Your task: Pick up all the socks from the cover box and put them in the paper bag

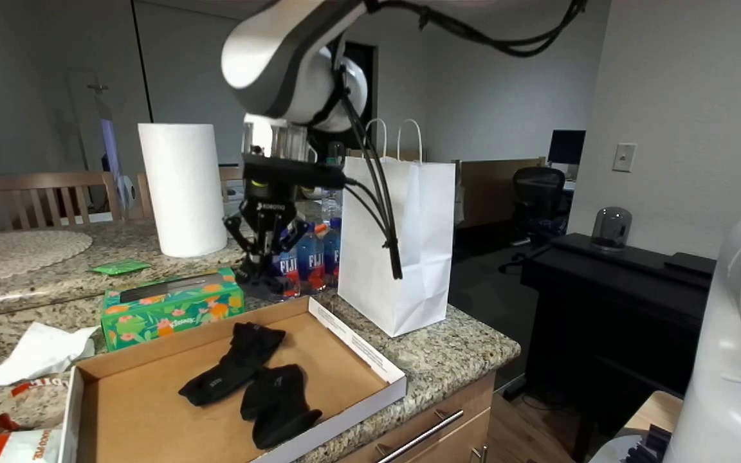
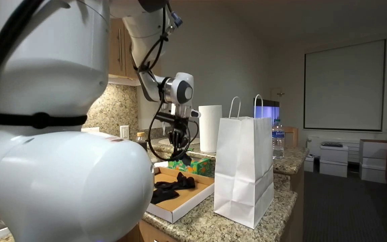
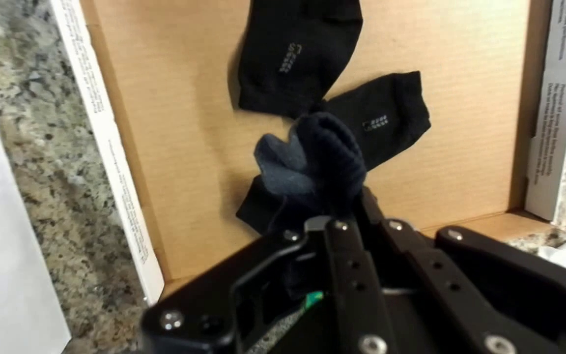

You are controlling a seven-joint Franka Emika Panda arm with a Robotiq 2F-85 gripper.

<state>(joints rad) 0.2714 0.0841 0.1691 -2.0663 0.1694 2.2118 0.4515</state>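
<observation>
My gripper (image 1: 256,262) is shut on a black sock (image 3: 312,162), which hangs bunched from the fingertips above the far side of the cover box. The gripper (image 2: 179,143) and held sock (image 2: 182,158) also show in an exterior view. Two more black socks, one (image 1: 235,363) and another (image 1: 280,405), lie in the shallow cardboard cover box (image 1: 139,399). In the wrist view the held sock partly hides one lying sock (image 3: 386,115); the other (image 3: 297,54) lies beside it. The white paper bag (image 1: 396,244) stands upright with handles up beside the box; its inside is hidden in all views.
A green floral tissue box (image 1: 174,308) stands behind the cover box, near several water bottles (image 1: 311,257). A tall paper towel roll (image 1: 184,193) stands on the raised ledge. A crumpled tissue (image 1: 36,354) and a snack packet (image 1: 17,447) lie by the box. The counter edge (image 1: 505,357) is near the bag.
</observation>
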